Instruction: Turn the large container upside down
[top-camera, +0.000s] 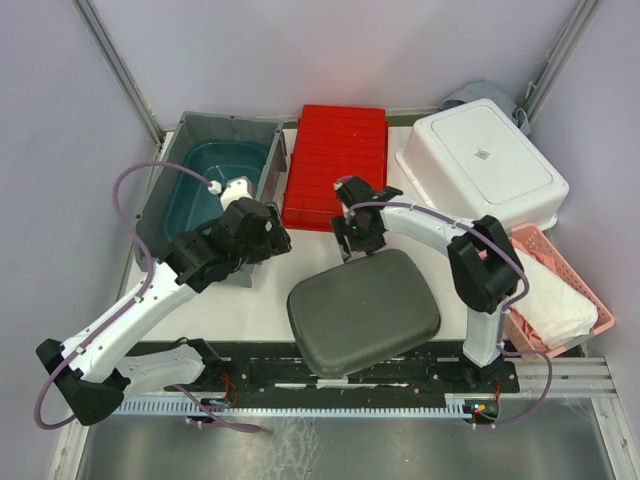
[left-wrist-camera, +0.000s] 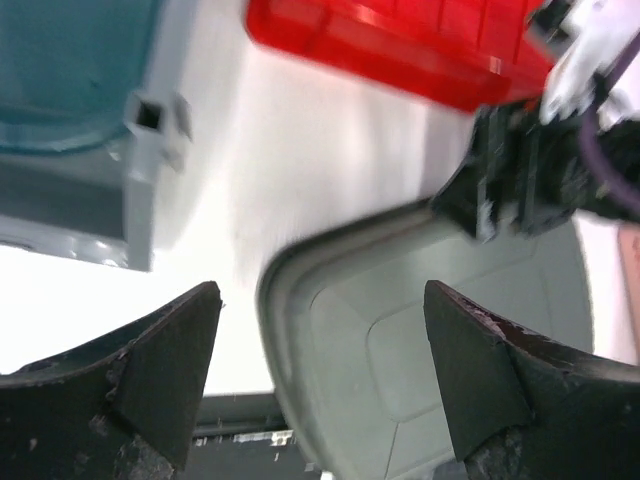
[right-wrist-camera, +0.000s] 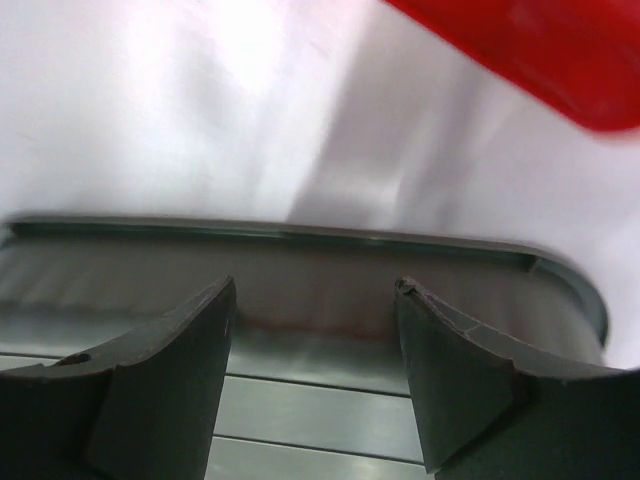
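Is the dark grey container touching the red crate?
Apart. The left wrist view shows bare white table between the dark grey container and the red crate.

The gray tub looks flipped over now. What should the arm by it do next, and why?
Probably lift the right gripper up and away from the tub. The tub lies bottom up, so the flip looks done. The gripper's jaws stand open at the tub's far rim and seem to hold nothing. The left gripper is open too.
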